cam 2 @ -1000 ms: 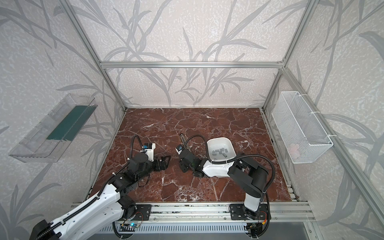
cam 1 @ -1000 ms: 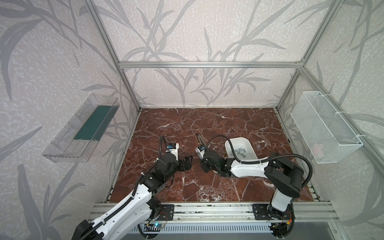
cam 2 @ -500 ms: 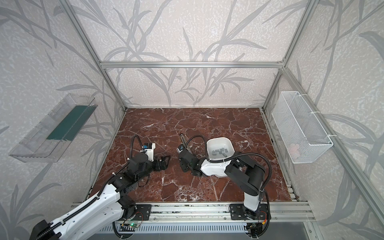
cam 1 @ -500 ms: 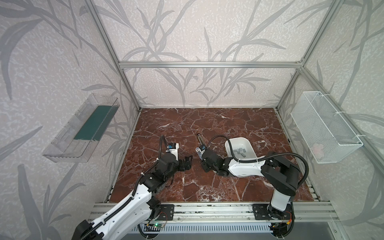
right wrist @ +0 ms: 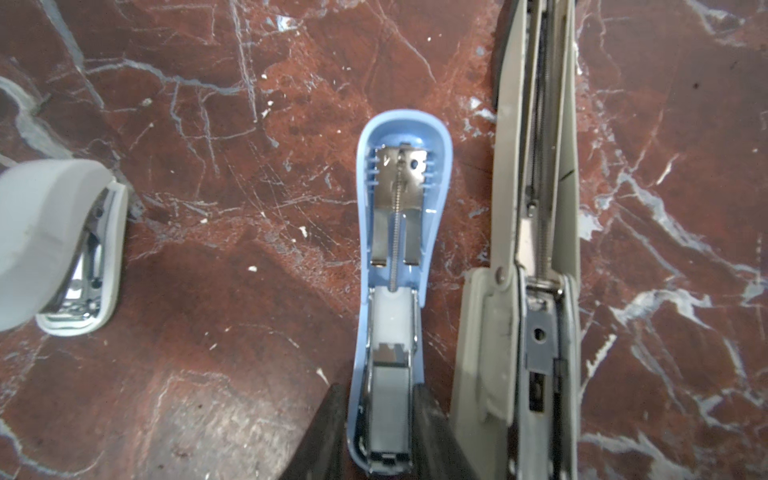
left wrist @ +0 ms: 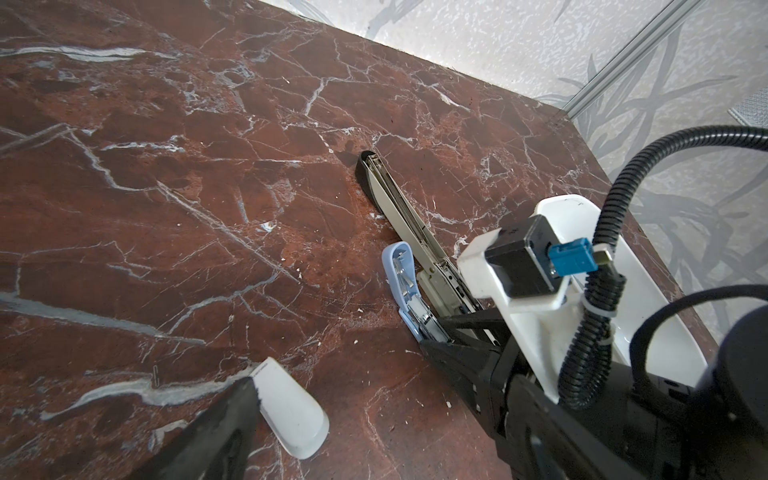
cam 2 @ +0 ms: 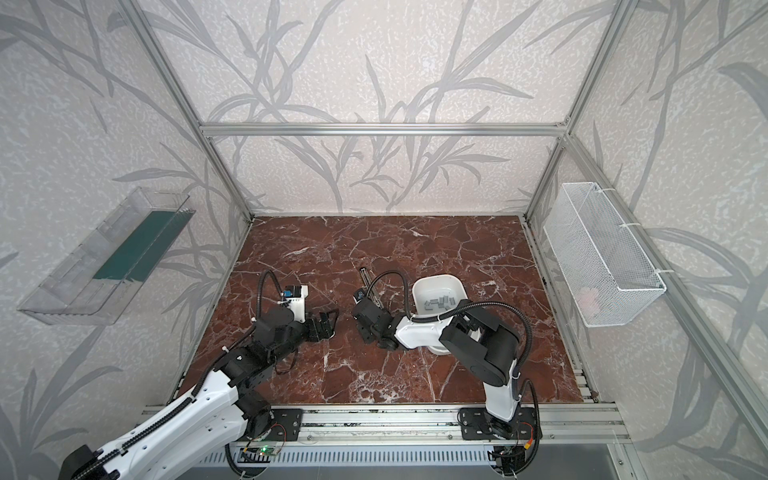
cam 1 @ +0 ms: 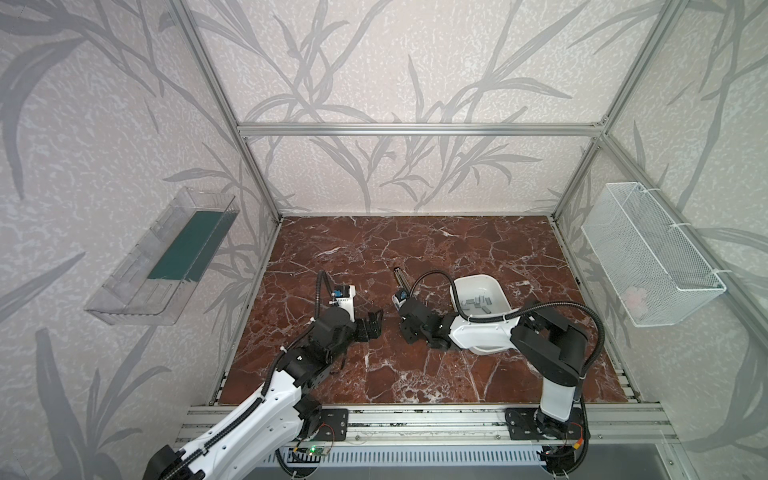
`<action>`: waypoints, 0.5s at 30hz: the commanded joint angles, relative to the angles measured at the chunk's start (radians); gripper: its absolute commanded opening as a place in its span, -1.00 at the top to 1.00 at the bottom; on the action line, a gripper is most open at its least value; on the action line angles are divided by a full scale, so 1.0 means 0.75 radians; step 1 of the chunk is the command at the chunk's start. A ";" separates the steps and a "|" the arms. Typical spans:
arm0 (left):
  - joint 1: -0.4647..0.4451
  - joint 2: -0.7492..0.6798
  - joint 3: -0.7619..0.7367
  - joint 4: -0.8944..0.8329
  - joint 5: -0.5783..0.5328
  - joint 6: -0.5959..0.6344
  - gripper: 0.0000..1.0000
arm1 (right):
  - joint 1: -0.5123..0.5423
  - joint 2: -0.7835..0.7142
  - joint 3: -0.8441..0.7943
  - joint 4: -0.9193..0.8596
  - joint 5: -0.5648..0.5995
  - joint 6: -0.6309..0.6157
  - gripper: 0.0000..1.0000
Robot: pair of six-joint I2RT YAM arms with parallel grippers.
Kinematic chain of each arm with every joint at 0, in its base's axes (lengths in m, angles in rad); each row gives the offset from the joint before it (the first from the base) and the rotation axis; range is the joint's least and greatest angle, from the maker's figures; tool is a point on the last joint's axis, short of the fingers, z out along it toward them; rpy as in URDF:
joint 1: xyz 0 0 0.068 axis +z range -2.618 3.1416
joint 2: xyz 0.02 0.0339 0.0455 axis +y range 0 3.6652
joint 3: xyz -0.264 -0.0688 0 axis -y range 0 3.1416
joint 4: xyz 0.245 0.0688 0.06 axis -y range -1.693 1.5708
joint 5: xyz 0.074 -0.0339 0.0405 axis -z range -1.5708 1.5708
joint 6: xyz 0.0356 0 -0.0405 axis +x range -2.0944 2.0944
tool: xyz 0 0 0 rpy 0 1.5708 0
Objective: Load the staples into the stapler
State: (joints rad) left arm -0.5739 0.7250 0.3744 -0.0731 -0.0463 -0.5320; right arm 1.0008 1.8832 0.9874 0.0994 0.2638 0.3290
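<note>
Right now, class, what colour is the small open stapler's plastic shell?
Light blue: the small open stapler shows best in the right wrist view.

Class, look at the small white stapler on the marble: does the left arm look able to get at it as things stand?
Probably yes. The left end effector is open, and the white stapler lies right beside one of its fingers on the bare tabletop, nothing between them.

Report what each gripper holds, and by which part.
Right gripper clasps the blue stapler at its magazine end, with a finger on each side. Left gripper stands open, gripping nothing.
</note>
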 commanded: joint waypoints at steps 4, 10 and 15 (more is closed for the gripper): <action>0.019 0.032 -0.031 0.049 -0.060 -0.044 -0.96 | 0.001 0.026 -0.017 0.036 -0.073 -0.012 0.55; 0.142 0.103 -0.050 0.119 0.086 -0.124 -0.96 | 0.075 -0.020 -0.107 0.158 -0.096 -0.042 0.63; 0.256 0.179 -0.072 0.226 0.258 -0.160 -0.95 | 0.116 -0.038 -0.171 0.246 -0.107 -0.014 0.65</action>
State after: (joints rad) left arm -0.4061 0.8387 0.3340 0.0219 0.0631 -0.6159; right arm 1.0676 1.8671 0.8963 0.2646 0.2203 0.3084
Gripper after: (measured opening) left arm 0.977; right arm 0.184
